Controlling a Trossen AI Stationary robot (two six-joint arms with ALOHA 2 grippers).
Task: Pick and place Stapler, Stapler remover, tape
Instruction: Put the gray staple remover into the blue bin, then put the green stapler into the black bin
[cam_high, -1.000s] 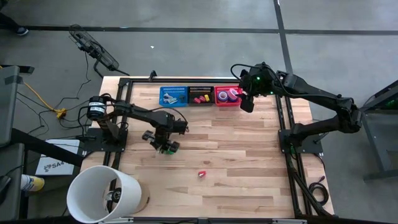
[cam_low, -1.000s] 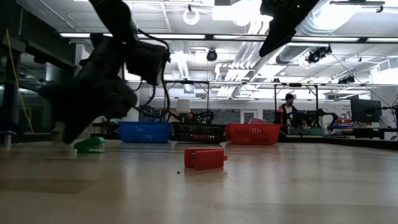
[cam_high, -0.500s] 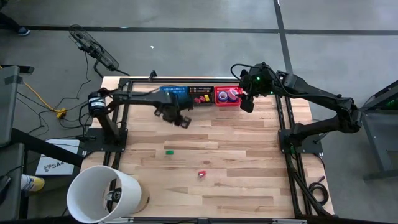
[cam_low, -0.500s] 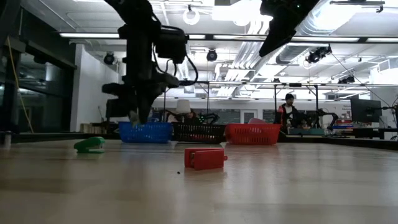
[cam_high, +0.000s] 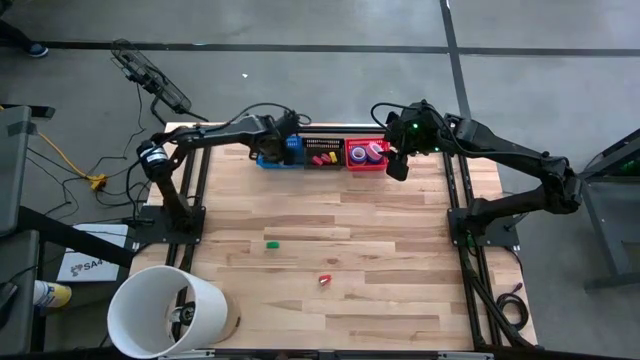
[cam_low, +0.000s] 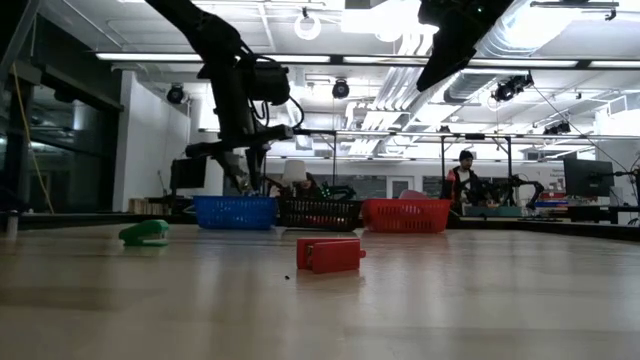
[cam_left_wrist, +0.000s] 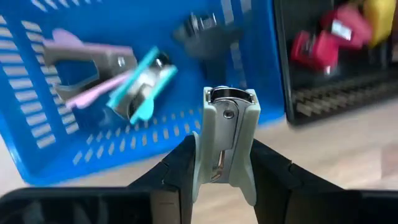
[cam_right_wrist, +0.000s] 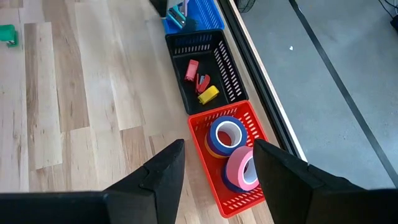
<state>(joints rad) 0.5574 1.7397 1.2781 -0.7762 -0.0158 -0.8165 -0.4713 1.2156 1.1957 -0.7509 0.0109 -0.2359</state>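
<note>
My left gripper (cam_high: 272, 150) is shut on a pale grey-green staple remover (cam_left_wrist: 229, 134) over the blue basket (cam_high: 283, 155) at the table's far edge. That basket (cam_left_wrist: 74, 162) holds pink, cyan and dark staple removers. My right gripper (cam_high: 397, 165) hangs open and empty beside the red basket (cam_high: 366, 155). In the right wrist view its fingers (cam_right_wrist: 217, 146) frame the red basket (cam_right_wrist: 205, 124), where blue (cam_right_wrist: 225, 134) and pink (cam_right_wrist: 244, 168) tape rolls lie on other rolls. A green stapler (cam_high: 271, 242) and a red stapler (cam_high: 325, 281) lie on the table. My left gripper pinches the staple remover between its two fingers, one on each flat side (cam_left_wrist: 202, 155). The remover's hinge end (cam_left_wrist: 230, 96) points away from the wrist. It hangs clear above the blue basket's near wall.
A black basket (cam_high: 322, 153) with small red and yellow staplers stands between the blue and red ones. A big white cylinder (cam_high: 165, 310) lies at the near left corner. Black frame rails (cam_high: 460, 200) run along the table's left and right sides.
My left gripper has risen from beside the green stapler at mid-table. It has gone toward the far edge and is now over the blue basket. The green stapler stays on the table.
</note>
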